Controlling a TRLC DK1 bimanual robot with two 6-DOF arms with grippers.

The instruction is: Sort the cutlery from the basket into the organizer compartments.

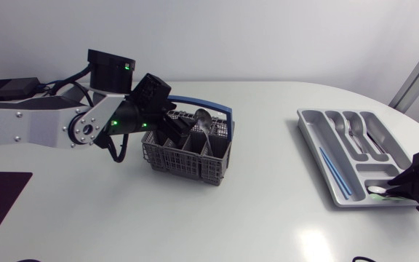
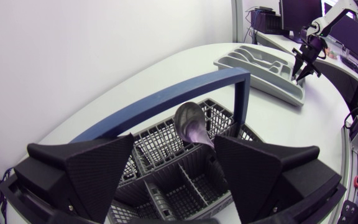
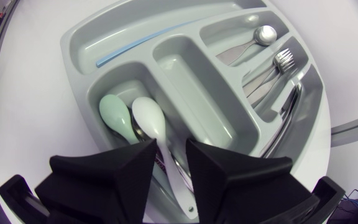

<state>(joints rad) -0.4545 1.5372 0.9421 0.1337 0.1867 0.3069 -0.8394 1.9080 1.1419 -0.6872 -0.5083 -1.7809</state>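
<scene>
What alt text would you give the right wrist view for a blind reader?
A white spoon lies beside a pale green spoon in one compartment of a grey organizer, at the black gripper. Other compartments hold a metal spoon, a fork and a blue stick.

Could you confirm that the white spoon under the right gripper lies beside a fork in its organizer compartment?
Not quite: the white spoon lies beside a pale green spoon; the fork sits in another compartment, as the right wrist view shows.

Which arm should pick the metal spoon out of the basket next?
Left. The left gripper hangs open over the basket, the spoon just beyond its fingertips; the right gripper is far off at the organizer.
</scene>
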